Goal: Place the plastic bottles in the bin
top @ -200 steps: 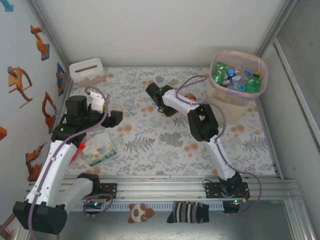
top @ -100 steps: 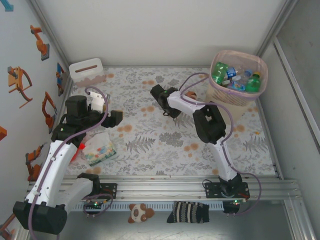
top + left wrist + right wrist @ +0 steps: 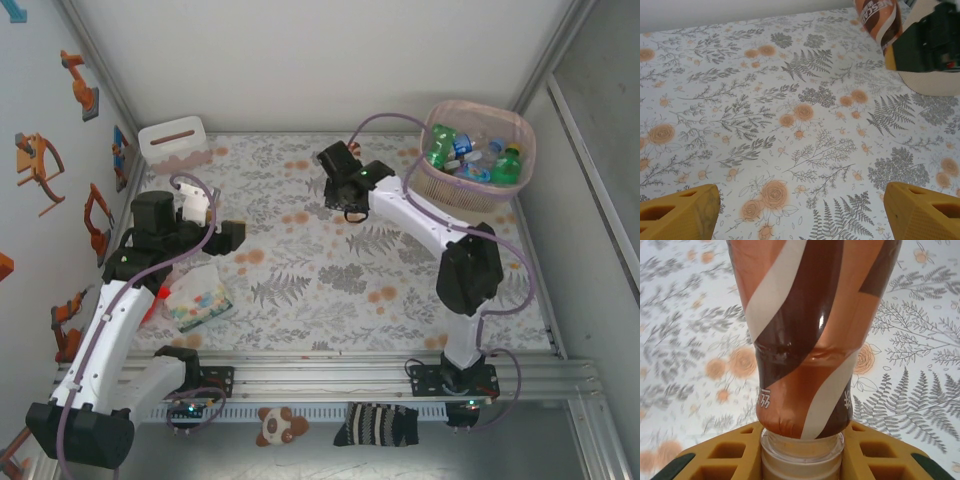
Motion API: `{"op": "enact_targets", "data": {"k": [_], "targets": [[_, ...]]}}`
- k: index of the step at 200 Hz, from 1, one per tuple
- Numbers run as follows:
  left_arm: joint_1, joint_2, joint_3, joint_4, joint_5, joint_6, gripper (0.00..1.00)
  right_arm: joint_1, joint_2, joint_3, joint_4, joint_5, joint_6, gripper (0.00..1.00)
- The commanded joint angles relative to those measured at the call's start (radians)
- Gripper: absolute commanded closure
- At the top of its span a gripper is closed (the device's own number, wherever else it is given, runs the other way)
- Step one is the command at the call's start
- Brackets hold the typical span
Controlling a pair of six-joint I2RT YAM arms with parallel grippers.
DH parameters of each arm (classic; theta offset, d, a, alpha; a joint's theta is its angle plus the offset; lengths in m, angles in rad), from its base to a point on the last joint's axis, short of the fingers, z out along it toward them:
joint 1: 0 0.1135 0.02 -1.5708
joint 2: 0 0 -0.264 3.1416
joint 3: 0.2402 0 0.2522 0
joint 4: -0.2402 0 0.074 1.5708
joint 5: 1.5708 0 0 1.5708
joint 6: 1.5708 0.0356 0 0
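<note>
Stretching out since a second ago, the right arm is swinging toward the bin at two o'clock, where green bottles are already lying. The left gripper is idling, fingers spread wide. The right gripper is clamping the brown-labelled bottle by its neck, so a drop is likely nearing.

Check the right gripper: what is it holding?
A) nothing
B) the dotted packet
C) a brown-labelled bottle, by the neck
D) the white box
C: in the right wrist view the right gripper is clamped on the neck of a bottle with a brown and white label.
</note>
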Motion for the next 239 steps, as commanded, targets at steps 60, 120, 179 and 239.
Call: {"op": "enact_targets", "data": {"k": [60,120,179,239], "targets": [[0.002,-0.002,-0.004,0.006,0.007,-0.002,0.15,-0.041,-0.226,0.165,-0.262,-0.047,-0.278,0.81],[0.002,0.004,-0.004,0.006,0.009,-0.002,0.15,-0.195,-0.339,0.224,-0.337,-0.071,-0.298,0.81],[0.001,0.013,-0.002,0.006,0.009,-0.004,0.15,-0.384,-0.398,0.218,-0.343,-0.138,-0.303,0.81],[0.001,0.017,-0.002,0.004,0.006,-0.004,0.15,-0.584,-0.405,0.143,-0.271,-0.227,-0.226,0.79]]}}
